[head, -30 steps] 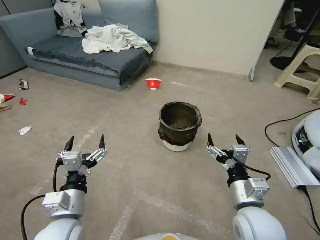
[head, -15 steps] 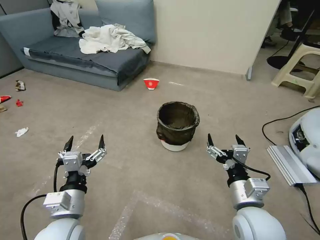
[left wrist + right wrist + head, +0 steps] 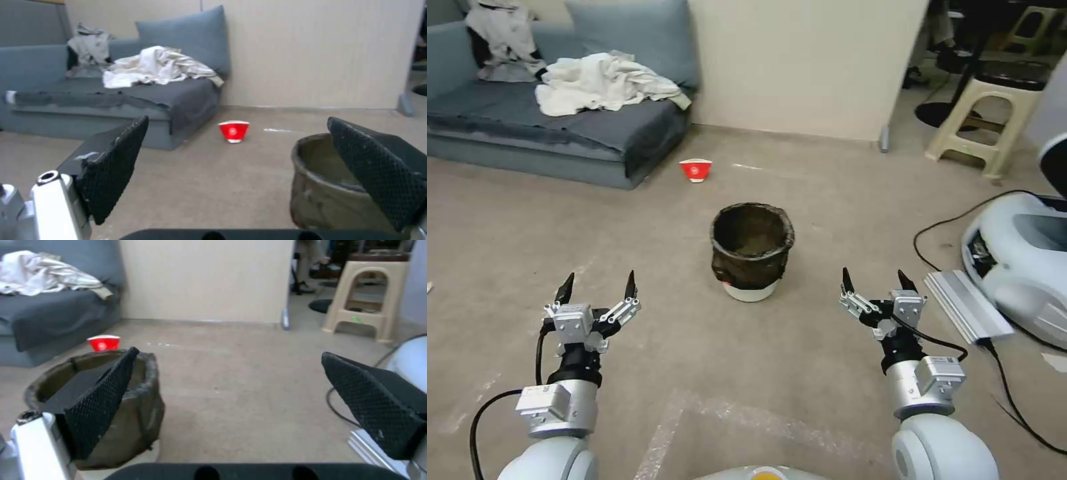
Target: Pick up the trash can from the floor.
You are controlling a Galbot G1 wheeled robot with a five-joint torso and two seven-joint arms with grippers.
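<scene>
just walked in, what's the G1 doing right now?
Nothing is grasped yet. The small round white trash can with a crinkled dark bag liner stands upright on the beige-grey carpet floor, ahead of the robot and between its arms. The left tool and right tool are both open, held low and apart from the can. A small red-and-white paper bowl sits beyond it, near the grey sofa.
</scene>
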